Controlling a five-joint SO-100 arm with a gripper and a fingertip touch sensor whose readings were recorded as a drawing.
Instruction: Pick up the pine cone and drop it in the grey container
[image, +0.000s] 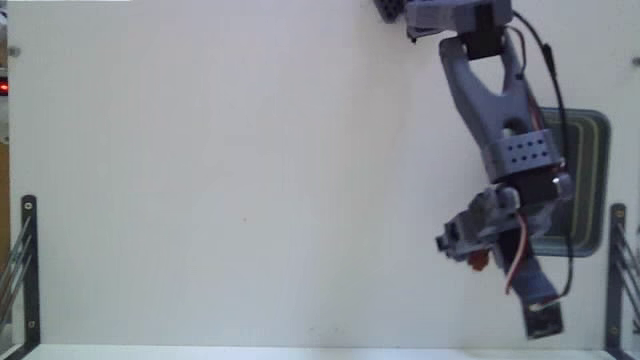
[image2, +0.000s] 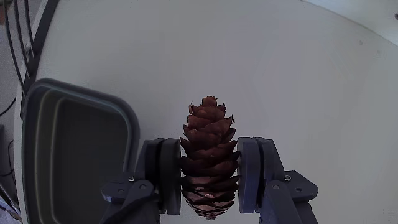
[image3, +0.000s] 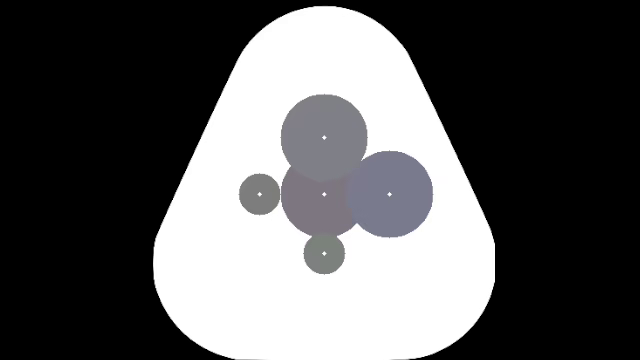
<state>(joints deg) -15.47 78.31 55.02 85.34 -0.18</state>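
Fixed view, arm: the arm comes in from the top edge right of centre and runs down and slightly rightward across the white table, bending back to the left at the wrist.
Fixed view, claw: the claw hangs low on the right side of the frame, its fingers too blurred here to tell how they stand.
Fixed view, cone: only a small reddish bit of the cone shows under the wrist parts.
Fixed view, tub: the tub lies at the right edge, largely covered by the arm; the wrist sits over its left rim.
Fixed view, cable: a black cable loops along the arm's right side.
Fixed view, rails: dark metal rails stand at the left and right table edges.

Wrist view, claw: the claw rises from the bottom edge, its two round pads pressed against the cone's sides, clamped on it.
Wrist view, cone: the cone stands upright between the pads, tip up, held above the table.
Wrist view, tub: the tub is at the left, its rounded corner just beside the left finger, dark inside; the cone is outside it, right of the rim.
Wrist view, table: bare white surface fills the rest.
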